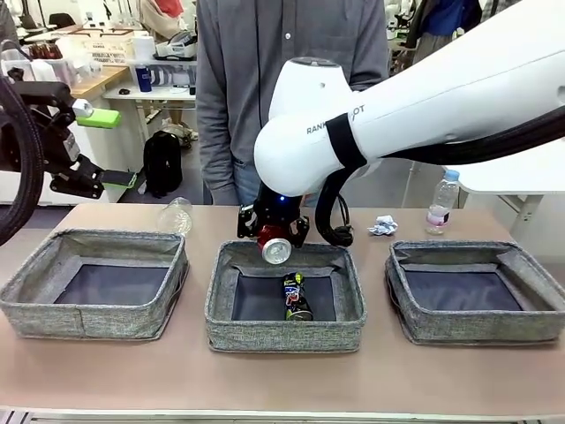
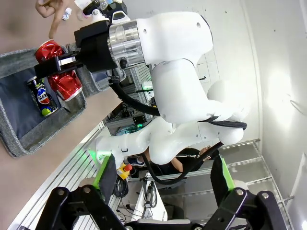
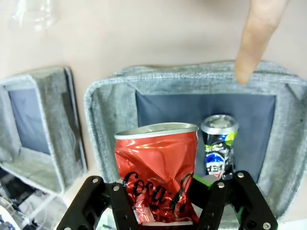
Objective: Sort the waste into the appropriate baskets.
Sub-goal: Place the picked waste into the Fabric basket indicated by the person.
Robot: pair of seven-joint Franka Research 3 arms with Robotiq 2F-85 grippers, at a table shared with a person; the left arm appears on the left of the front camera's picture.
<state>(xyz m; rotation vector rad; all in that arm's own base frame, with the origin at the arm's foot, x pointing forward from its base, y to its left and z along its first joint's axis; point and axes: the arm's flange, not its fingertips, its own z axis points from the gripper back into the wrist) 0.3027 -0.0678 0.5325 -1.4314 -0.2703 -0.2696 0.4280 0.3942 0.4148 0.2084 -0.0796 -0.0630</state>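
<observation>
Red drink can [image 3: 156,177], crumpled metal, between right jaws; clamped or loosed, unclear. Dark blue-and-yellow can [image 3: 218,143] at its 5 o'clock, lying in grey woven basket [image 3: 110,110]. Left jaws spread wide.

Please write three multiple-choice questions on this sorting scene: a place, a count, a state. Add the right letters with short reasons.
1. Where does the dark blue-and-yellow can lie?
A. in the left basket
B. in the person's hand
C. in the middle grey woven fabric basket

2. How many grey woven baskets stand on the table?
A. two
B. three
C. four

3. How is the small blue-capped clear water bottle?
A. upright
B. on its side
C. crushed

Answers: 1 C: it lies on that basket's dark base. 2 B: three stand in a row. 3 A: its cap points up.
</observation>
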